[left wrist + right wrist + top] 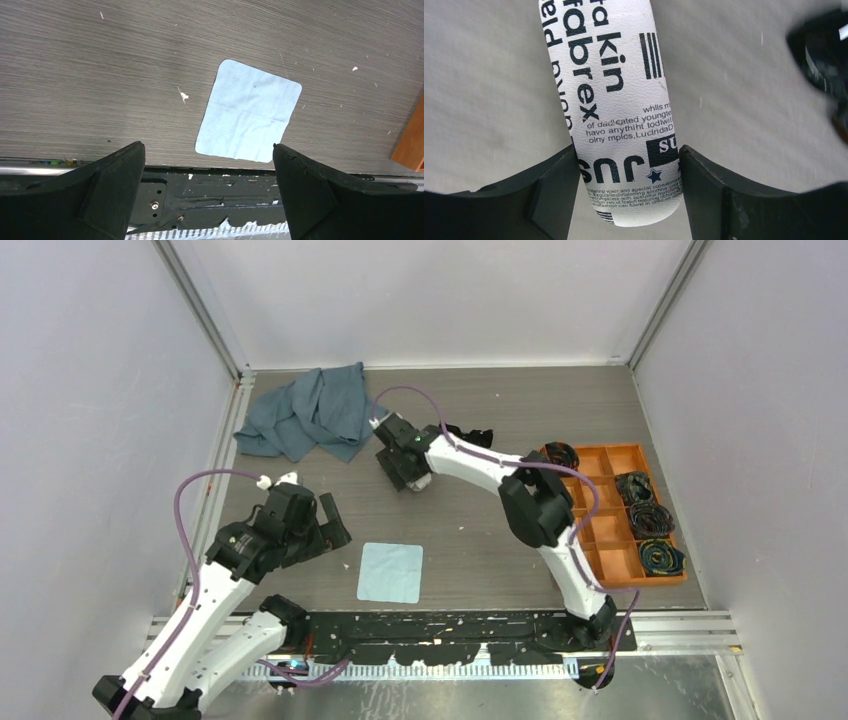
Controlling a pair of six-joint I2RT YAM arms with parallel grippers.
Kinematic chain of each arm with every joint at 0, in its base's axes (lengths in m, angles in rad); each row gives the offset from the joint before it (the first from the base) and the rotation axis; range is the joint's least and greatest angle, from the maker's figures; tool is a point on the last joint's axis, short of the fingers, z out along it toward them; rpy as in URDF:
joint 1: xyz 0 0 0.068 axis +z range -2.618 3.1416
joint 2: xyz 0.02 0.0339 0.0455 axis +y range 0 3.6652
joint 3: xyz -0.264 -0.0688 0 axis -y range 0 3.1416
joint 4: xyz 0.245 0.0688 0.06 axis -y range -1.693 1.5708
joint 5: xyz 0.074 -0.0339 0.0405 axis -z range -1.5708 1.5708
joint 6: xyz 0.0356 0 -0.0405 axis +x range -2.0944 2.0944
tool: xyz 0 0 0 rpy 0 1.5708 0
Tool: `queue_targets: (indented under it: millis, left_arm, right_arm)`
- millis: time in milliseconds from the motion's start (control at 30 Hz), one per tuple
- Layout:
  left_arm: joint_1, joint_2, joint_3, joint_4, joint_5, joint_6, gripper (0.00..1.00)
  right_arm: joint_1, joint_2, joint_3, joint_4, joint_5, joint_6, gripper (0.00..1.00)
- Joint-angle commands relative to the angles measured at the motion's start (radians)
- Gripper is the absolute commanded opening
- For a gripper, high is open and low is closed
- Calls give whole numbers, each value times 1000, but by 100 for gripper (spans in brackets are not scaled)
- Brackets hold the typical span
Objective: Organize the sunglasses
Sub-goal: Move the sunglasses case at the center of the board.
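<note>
The case [616, 110] runs off the top edge. Right of the case, the sunglasses [824, 55] are a dark blur, cut by the picture's edge.

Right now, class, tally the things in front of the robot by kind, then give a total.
Cloths: 2
Sunglasses: 1
Case: 1
Tray: 1
Coiled bundles: 4
Total: 9
</note>
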Motion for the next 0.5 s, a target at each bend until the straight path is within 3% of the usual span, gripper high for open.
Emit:
queue_targets:
  millis: [0, 133, 267, 467]
  left_arm:
    - [4, 42, 48, -8, -46, -6, 100]
    - [4, 119, 37, -9, -66, -14, 100]
    - [4, 217, 49, 19, -34, -8, 100]
    - [4, 306, 114, 53, -25, 12, 100]
  right_arm:
    - [88, -283, -242, 34, 221, 157, 64]
    - [105, -482, -527, 56, 307, 381, 68]
    - [123, -616, -740, 179, 259, 541, 71]
    - [164, -606, -759, 234, 219, 604, 77]
